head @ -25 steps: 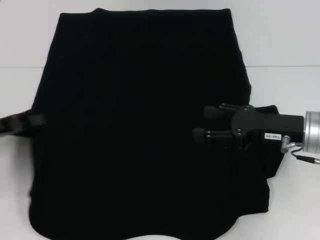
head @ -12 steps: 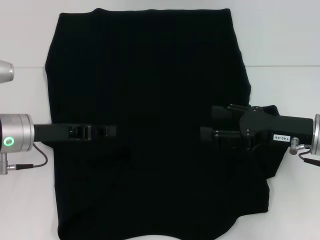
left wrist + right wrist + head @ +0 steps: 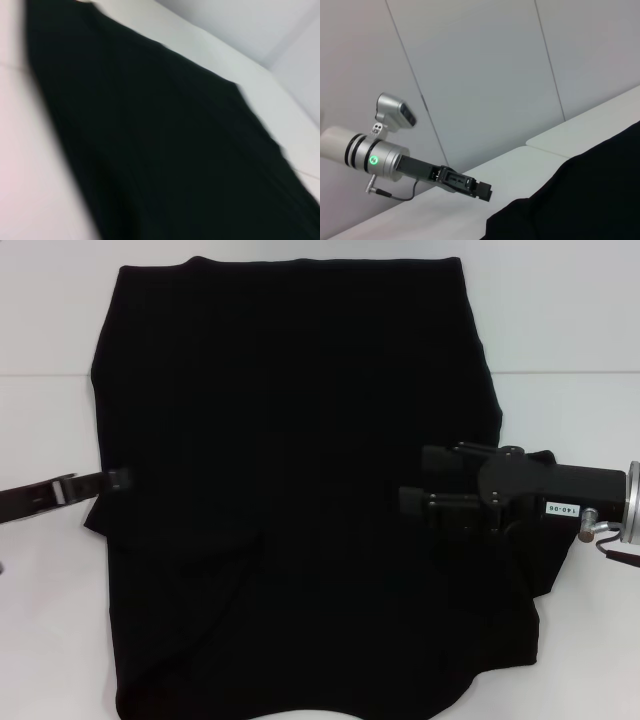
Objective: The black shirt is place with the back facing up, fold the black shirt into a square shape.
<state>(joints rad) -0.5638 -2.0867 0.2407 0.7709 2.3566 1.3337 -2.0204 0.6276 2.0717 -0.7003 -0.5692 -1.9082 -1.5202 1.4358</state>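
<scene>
At the shirt's left edge my left gripper [image 3: 118, 479] hovers, fingers unreadable. Across the white table [image 3: 570, 330] the black shirt [image 3: 300, 470] lies spread; my right gripper [image 3: 410, 483], fingers spread, sits over its right side, probably to fold inward.

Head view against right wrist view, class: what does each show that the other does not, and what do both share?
Only the head view shows the right gripper over the shirt's right side, and the shirt's whole outline. Only the right wrist view shows the wall panels behind the table and the left arm's silver wrist with its green light. Both show the shirt, the white table and the left gripper at the shirt's left edge.
</scene>
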